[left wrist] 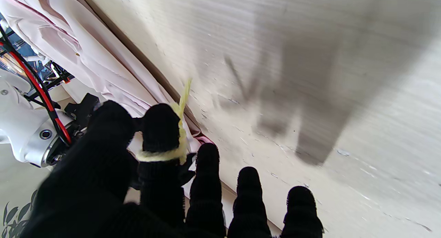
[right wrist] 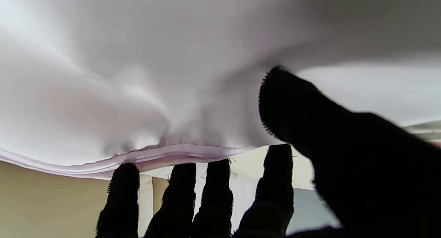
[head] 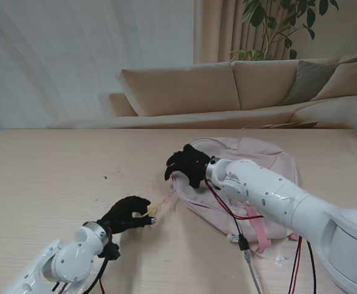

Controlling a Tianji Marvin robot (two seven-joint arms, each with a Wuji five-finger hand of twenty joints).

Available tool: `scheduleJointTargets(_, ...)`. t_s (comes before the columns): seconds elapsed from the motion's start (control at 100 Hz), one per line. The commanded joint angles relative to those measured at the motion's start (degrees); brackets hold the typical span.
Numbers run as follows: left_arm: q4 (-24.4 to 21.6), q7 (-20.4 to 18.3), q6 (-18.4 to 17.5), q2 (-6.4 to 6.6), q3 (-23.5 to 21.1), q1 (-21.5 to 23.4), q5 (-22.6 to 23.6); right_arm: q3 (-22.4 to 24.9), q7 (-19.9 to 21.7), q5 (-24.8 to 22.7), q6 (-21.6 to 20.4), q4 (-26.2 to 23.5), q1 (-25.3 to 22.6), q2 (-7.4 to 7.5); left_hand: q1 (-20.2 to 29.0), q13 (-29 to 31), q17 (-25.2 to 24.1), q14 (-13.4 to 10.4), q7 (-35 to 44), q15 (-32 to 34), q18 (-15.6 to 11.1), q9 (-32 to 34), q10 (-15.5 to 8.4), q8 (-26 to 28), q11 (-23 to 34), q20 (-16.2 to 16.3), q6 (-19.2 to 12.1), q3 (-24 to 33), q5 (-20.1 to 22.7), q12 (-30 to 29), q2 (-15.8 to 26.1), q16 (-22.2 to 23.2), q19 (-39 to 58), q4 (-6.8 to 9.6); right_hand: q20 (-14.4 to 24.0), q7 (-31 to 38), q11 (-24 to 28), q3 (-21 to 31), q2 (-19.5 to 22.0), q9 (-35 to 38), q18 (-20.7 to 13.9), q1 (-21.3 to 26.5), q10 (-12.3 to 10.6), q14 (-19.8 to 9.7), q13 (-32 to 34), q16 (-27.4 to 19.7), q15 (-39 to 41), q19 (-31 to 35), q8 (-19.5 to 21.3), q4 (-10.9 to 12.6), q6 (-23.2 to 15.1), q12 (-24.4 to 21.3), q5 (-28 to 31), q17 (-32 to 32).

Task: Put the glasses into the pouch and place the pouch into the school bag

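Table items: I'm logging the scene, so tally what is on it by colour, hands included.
Pink: 1, the school bag.
Black: 2, the left hand and the right hand.
Yellow: 1, a thin yellow strip in the left hand.
Total: 4.

school bag (head: 251, 165): soft matt pink cloth
bench (head: 56, 184): pale matt wood grain
left robot hand (head: 127, 214): black knitted glove

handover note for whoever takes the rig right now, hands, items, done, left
Left hand: fingers curled around a yellow cord, near the bag's edge; what the cord belongs to can't be told.
Right hand: still part open at the rim of the pink school bag, closing on its fabric.
Glasses and pouch: not visible in any view.
Done: can't confirm either step.
Left: check where the pouch is, then let go.
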Motion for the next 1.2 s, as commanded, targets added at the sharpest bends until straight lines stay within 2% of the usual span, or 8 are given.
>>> scheduleJointTargets(0.0, -0.2, -0.92, 0.02, -0.16, 0.12, 0.19, 0.01, -0.79, 0.41, -0.37, -0.24, 0.91, 0.36, -0.76, 0.0, -0.13, -0.18, 0.12, 1.56, 0.29, 1.08, -0.28, -0.28, 0.32, 0.11, 0.77, -2.1, -0.57, 1.43, 0.47, 0.81, 0.55, 0.97, 0.18, -0.51, 2.45, 2.21, 4.13, -2.01, -1.98, 0.24, -2.85, -0.66, -1.21, -1.99, -0.44, 0.4, -1.2, 2.29, -0.62, -2.09, 1.42, 4.51, -0.84)
scheduleJointTargets(0.14, -0.25, -0.92, -0.07, -0.16, 0.16, 0.1, 0.08, -3.06, -2.54, -0.2, -0.23, 4.46, 1.12, -2.67, -0.04, -0.08, -0.21, 0.09, 1.55, 0.28, 1.08, -0.23, -0.23, 0.39, 0.14, 0.76, -2.21, -0.63, 1.41, 0.5, 0.9, 0.55, 0.96, 0.19, 0.96, 12.71, 11.86, 4.13, -1.77, -1.63, 0.53, -3.65, -1.61, -1.48, 0.28, 0.6, 2.36, 1.63, 11.52, -0.74, -4.71, 4.87, 21.87, -0.64)
scheduleJointTargets(0.2, -0.17, -0.77, -0.19, -0.18, 0.1, 0.09, 0.19, -4.07, -3.3, 0.07, -0.23, 6.02, 1.43, -3.59, -0.13, -0.1, -0.15, 0.14, 1.56, 0.26, 1.11, -0.15, -0.3, 0.41, 0.15, 0.76, -2.25, -0.69, 1.41, 0.5, 0.93, 0.54, 0.98, 0.18, 1.93, 16.12, 12.11, 3.69, -4.85, 2.27, 0.69, -2.31, -2.2, -1.68, 2.03, 1.1, 3.1, 3.74, 7.46, -11.09, -4.98, 4.89, 29.35, -0.66)
scheduleJointTargets(0.3, -0.18, -1.01, -0.3, -0.09, -0.11, 0.27, 0.41, -5.68, -3.18, 1.27, -0.42, 8.7, 1.77, -5.14, -0.07, -0.1, -0.23, 0.2, 1.53, 0.26, 1.12, -0.19, -0.2, 0.42, 0.13, 0.74, -2.21, -0.72, 1.39, 0.5, 0.85, 0.55, 0.94, 0.18, 3.08, 23.04, 11.69, 2.48, -6.54, 11.04, 0.42, 0.09, -3.04, -2.76, 5.65, 1.89, 4.52, 5.86, 5.66, -14.69, -6.09, 5.16, 34.61, -0.54)
scheduleJointTargets(0.43, 0.11, -0.76, -0.55, -0.09, -0.42, 0.49, 0.82, -7.7, -8.58, 1.98, 0.08, 14.06, 1.64, -8.25, -0.15, -0.03, -0.18, 0.15, 1.57, 0.26, 1.14, -0.11, -0.29, 0.46, 0.11, 0.74, -2.33, -0.77, 1.5, 0.5, 0.96, 0.55, 0.96, 0.22, 9.89, 25.79, 10.27, 3.36, -3.81, 51.17, 1.99, 2.72, 4.86, -2.34, 29.08, 5.3, 12.5, 17.29, 8.69, -13.37, -3.31, 2.94, 38.5, 4.45)
scheduleJointTargets(0.5, 0.49, -0.93, -0.53, -0.04, -0.82, 0.46, 0.98, -7.64, -9.66, 2.43, 1.84, 14.94, 1.22, -9.24, -0.09, -0.05, -0.26, 0.16, 1.53, 0.24, 1.14, -0.18, -0.22, 0.46, 0.07, 0.72, -2.34, -0.75, 1.45, 0.49, 0.91, 0.55, 0.92, 0.23, 11.84, 26.02, 18.24, 2.43, 0.21, 59.13, 4.08, 3.3, 8.2, 1.99, 42.23, 6.49, 18.85, 19.14, 11.15, -12.0, -1.75, 4.82, 37.57, 10.7)
scheduleJointTargets(0.66, 1.43, -1.36, -0.78, 0.09, -1.63, -0.18, 1.6, -4.57, -9.72, 3.73, 9.93, 13.29, -0.58, -10.57, -0.06, -0.08, -0.28, 0.1, 1.5, 0.27, 1.1, -0.22, -0.36, 0.47, 0.07, 0.74, -2.24, -0.81, 1.4, 0.5, 0.94, 0.57, 0.94, 0.19, 14.38, 26.88, 25.84, 2.97, 2.78, 62.46, 3.34, 3.11, 11.34, 5.08, 48.64, 4.95, 28.4, 21.63, 12.87, -11.24, 0.27, 10.15, 37.44, 16.16)
scheduleJointTargets(1.19, 1.82, 0.96, -0.63, -0.34, -4.05, -2.99, 4.2, 2.68, -11.27, 8.78, 32.22, 9.64, -1.65, -17.26, -0.22, 0.05, 0.05, 0.14, 1.52, 0.53, 1.19, -0.19, -0.22, 0.5, 0.23, 0.69, -2.53, -0.66, 1.24, 0.55, 0.78, 0.64, 1.02, 0.22, 16.3, 28.01, 27.12, 5.06, 5.03, 61.74, 1.88, 3.39, 12.3, 5.67, 47.71, 4.07, 31.55, 24.24, 15.39, -10.7, 0.82, 13.07, 36.47, 18.01)
